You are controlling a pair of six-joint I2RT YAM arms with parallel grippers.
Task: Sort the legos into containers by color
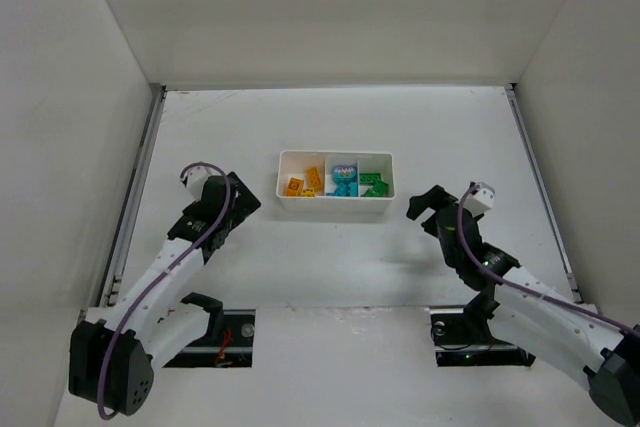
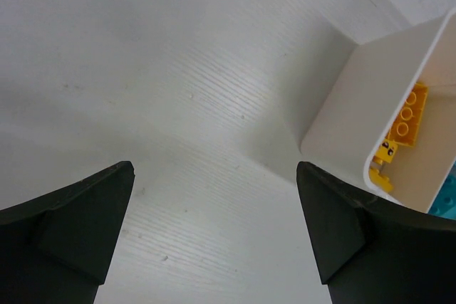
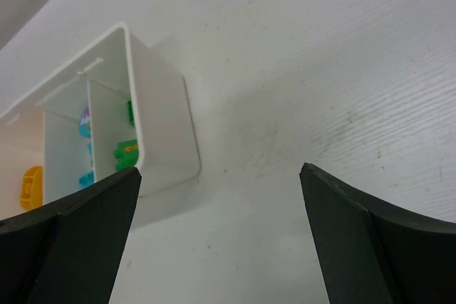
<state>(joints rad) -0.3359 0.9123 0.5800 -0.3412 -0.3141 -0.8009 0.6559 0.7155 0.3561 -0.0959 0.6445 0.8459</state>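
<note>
The white tray (image 1: 335, 205) stands mid-table with three compartments. Yellow-orange legos (image 1: 303, 183) lie in the left one, cyan-blue legos (image 1: 343, 179) in the middle, green legos (image 1: 375, 184) in the right. My left gripper (image 1: 243, 203) is open and empty, left of the tray; its wrist view shows the tray's left wall (image 2: 356, 105) and yellow legos (image 2: 405, 120). My right gripper (image 1: 425, 207) is open and empty, right of the tray; its wrist view shows the tray's right wall (image 3: 164, 126) and green legos (image 3: 126, 154).
White walls enclose the table on the left, back and right. Metal rails (image 1: 135, 187) run along both side edges. The arm bases (image 1: 215, 332) sit at the near edge.
</note>
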